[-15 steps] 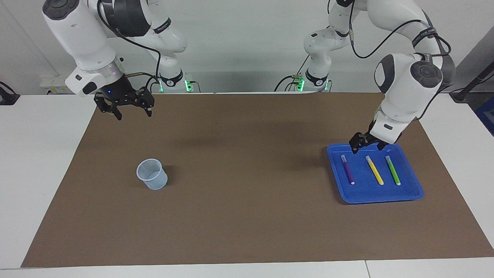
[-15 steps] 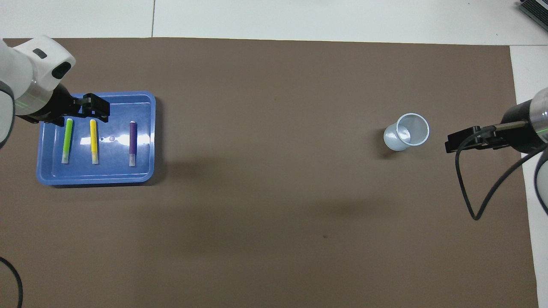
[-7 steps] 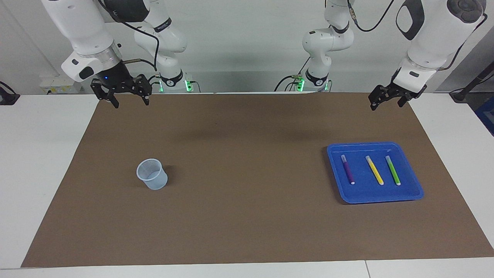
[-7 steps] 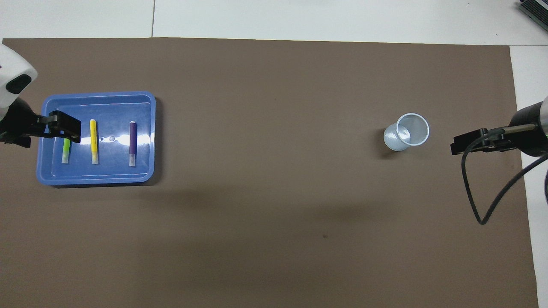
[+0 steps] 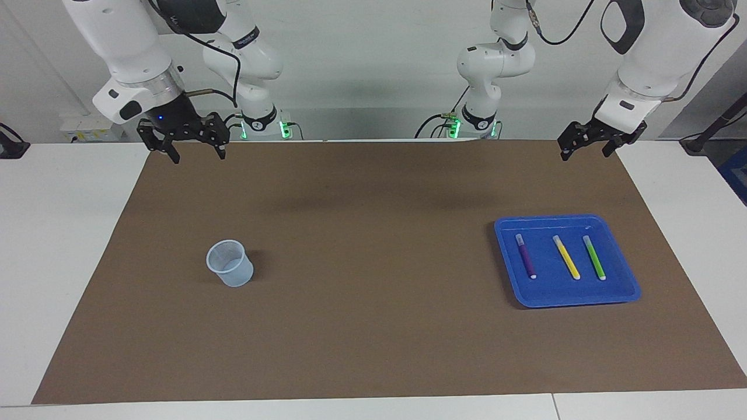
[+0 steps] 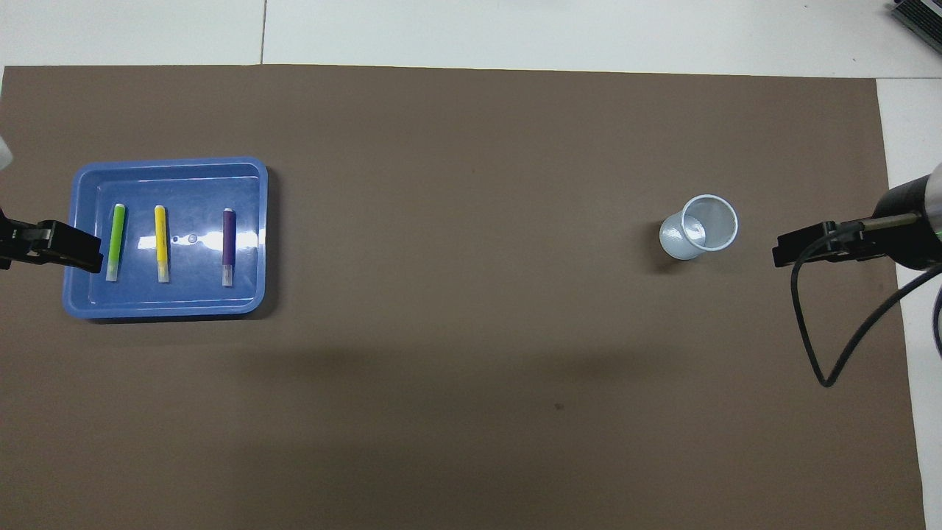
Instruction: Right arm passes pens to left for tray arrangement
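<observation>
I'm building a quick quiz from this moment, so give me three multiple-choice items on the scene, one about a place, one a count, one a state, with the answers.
1. Where does the plastic cup stand?
A. in the tray
B. on the brown mat toward the right arm's end
C. on the white table

2. How many pens lie in the blue tray?
A. one
B. two
C. three

3. What is the left gripper doing?
A. raised, open and empty
B. shut on a pen
C. resting in the tray

Answers: 1 B, the cup sits on the mat, apart from the tray. 2 C, purple pen, yellow pen and green pen lie side by side. 3 A, nothing is between its fingers.
</observation>
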Controlling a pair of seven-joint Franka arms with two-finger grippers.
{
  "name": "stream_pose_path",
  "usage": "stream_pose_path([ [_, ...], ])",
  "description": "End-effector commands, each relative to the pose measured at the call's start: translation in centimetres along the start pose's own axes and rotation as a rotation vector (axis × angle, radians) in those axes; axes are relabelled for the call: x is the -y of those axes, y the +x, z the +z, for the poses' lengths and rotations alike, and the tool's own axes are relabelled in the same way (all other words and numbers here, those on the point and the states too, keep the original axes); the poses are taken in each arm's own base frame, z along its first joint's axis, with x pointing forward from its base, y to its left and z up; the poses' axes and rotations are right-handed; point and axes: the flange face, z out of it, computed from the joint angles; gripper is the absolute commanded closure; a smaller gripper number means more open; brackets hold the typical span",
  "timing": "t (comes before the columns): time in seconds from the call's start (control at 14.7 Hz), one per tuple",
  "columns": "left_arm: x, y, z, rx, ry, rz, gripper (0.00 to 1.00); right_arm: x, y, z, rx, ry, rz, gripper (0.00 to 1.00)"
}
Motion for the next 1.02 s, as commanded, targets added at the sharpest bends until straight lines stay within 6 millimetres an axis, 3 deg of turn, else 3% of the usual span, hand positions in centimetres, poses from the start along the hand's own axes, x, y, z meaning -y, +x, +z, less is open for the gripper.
stream_pose_path([
  [0.0,-0.4,-0.4,-0.6,-0.040,-0.004,0.045,0.00,-0.2,-0.4,0.0,0.002,-0.008,-0.009,0.00],
  [0.48,-0.7,0.3,-0.8,-0.094,-0.001,0.057,0.00,-0.1,-0.4,0.0,0.002,-0.008,-0.010,0.00],
  [0.95,1.6,0.0,-0.6,-0.079,-0.006,-0.059,0.00,-0.2,-0.4,0.0,0.002,-0.008,-0.009,0.00],
])
